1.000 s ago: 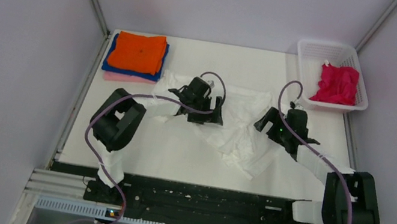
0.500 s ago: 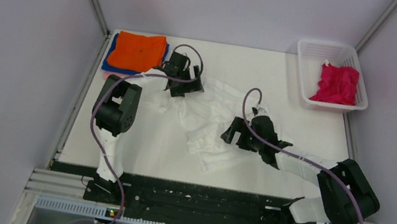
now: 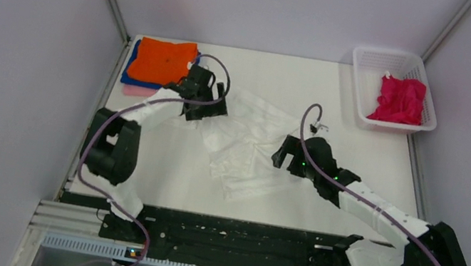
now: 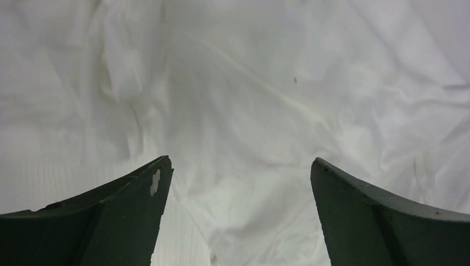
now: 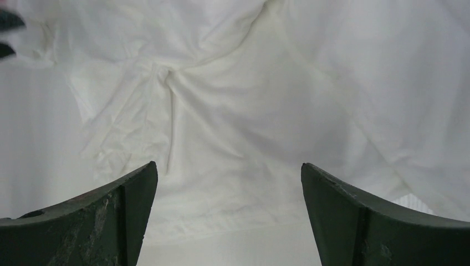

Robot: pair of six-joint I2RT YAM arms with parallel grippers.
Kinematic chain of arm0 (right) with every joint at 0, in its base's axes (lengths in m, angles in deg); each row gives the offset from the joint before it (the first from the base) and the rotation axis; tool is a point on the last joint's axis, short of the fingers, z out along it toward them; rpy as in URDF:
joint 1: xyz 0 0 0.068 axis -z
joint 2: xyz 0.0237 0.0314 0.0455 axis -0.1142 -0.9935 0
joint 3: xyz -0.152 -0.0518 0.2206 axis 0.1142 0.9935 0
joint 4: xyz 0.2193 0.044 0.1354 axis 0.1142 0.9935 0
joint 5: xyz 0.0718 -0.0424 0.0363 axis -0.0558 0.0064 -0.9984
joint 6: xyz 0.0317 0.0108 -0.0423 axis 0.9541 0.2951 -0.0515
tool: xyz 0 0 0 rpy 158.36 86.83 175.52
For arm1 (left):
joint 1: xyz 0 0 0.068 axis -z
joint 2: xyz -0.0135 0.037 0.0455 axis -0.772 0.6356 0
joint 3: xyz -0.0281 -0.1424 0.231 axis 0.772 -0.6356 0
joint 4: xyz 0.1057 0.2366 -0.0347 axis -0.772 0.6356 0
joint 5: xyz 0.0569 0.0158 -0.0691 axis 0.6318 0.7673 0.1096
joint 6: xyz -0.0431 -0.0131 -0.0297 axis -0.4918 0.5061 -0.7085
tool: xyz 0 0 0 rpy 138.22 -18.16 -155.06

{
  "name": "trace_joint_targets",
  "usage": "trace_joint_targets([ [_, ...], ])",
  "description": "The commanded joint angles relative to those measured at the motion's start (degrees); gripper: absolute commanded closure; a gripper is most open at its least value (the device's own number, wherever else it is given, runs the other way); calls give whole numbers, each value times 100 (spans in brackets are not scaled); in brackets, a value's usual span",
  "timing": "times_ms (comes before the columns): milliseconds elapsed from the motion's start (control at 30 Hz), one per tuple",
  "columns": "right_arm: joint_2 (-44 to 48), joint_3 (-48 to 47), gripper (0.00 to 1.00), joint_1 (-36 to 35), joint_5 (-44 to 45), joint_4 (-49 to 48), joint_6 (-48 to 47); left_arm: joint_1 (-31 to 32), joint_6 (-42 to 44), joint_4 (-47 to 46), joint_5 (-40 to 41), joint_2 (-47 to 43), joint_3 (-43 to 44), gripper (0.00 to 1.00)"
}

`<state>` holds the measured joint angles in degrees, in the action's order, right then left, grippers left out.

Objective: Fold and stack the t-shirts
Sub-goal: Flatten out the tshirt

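Two grippers, the left gripper (image 3: pixel 207 105) and right gripper (image 3: pixel 282 159), hang spread and empty over the white t-shirt (image 3: pixel 245 145), now dragged left toward centre and crumpled. Flattening likely remains; the folded stack (image 3: pixel 165 62) lies far left.

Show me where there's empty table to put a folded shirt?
Bare table runs along the far edge between the shirt stack and the basket, and on the basket's near side. The middle is crowded: the white shirt lies under the left gripper and right gripper.
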<state>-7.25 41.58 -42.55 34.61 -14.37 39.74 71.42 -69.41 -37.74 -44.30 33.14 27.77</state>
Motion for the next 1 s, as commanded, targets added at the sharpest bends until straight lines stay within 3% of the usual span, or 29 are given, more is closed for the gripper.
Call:
trace_joint_targets([
  [0, 894, 279, 1, 659, 774, 912, 310, 476, -397, 422, 502, -1642, -1353, 1],
  [100, 1294, 537, 1, 1119, 827, 1122, 433, 758, -830, 325, 29, -2192, -2083, 3],
  [200, 1507, 607, 1, 1245, 991, 1207, 456, 1195, -1131, 399, -162, -2167, -2332, 8],
  [600, 1337, 558, 1, 1265, 1252, 1370, 483, 1492, -1388, 433, 540, -1360, -2294, 19],
  [967, 1057, 520, 1, 1268, 1291, 1349, 484, 1620, -1610, 54, 372, -748, -2204, 42],
])
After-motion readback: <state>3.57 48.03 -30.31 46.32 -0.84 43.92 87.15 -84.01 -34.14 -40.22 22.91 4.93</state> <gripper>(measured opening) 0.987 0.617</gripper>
